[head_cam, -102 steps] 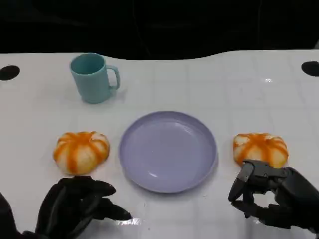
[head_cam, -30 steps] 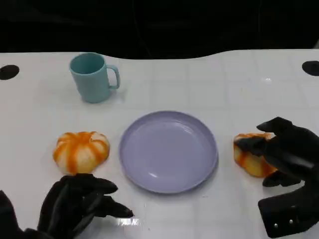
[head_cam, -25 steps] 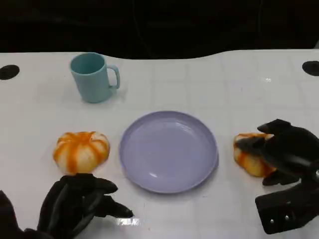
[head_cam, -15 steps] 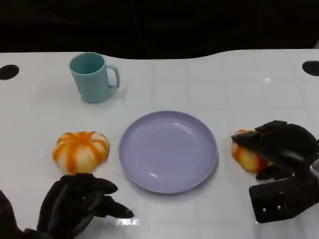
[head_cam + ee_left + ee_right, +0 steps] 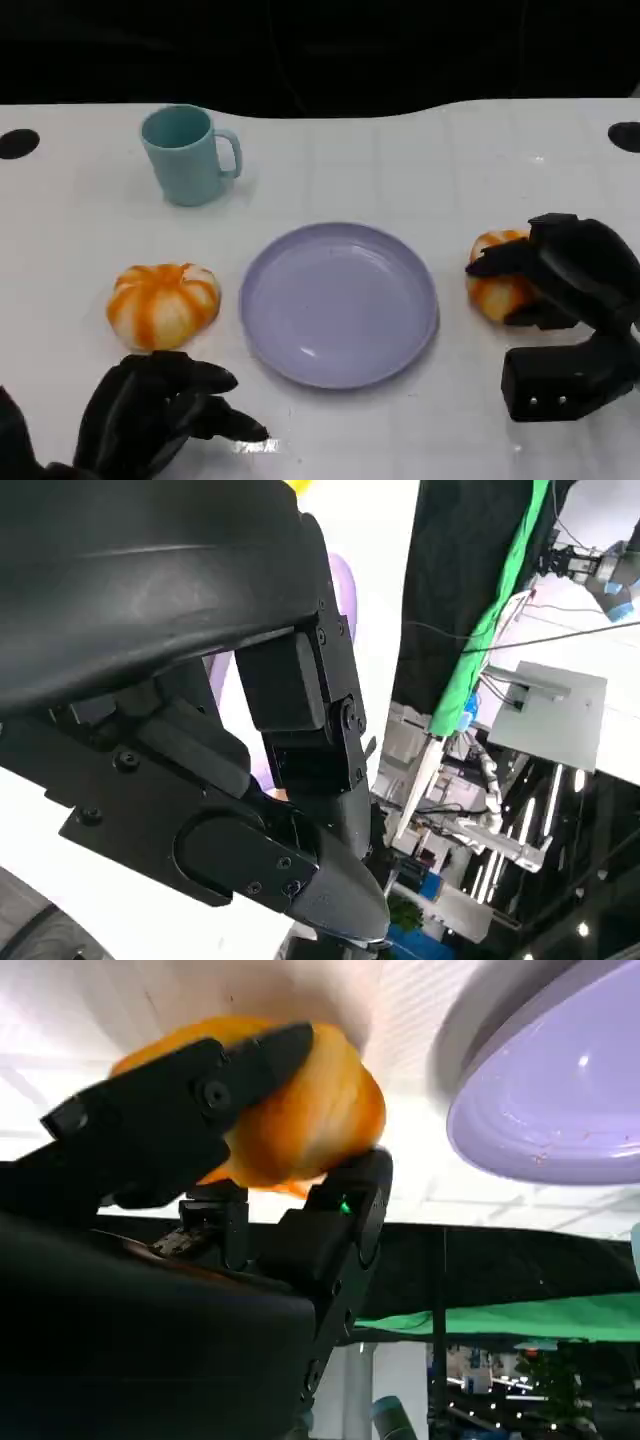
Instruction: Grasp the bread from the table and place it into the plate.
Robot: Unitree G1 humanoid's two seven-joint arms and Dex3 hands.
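Right hand (image 5: 572,268) gripped the right-side bread (image 5: 497,285) just beside the plate (image 5: 338,303) (nothing in it yet), transfer remained; left hand (image 5: 155,410) hung open above worktop (image 5: 420,160).

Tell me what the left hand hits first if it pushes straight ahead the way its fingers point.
Hard to be sure: the left hand points rightward in front of the plate, so probably nothing, passing beside the orange-striped bread.
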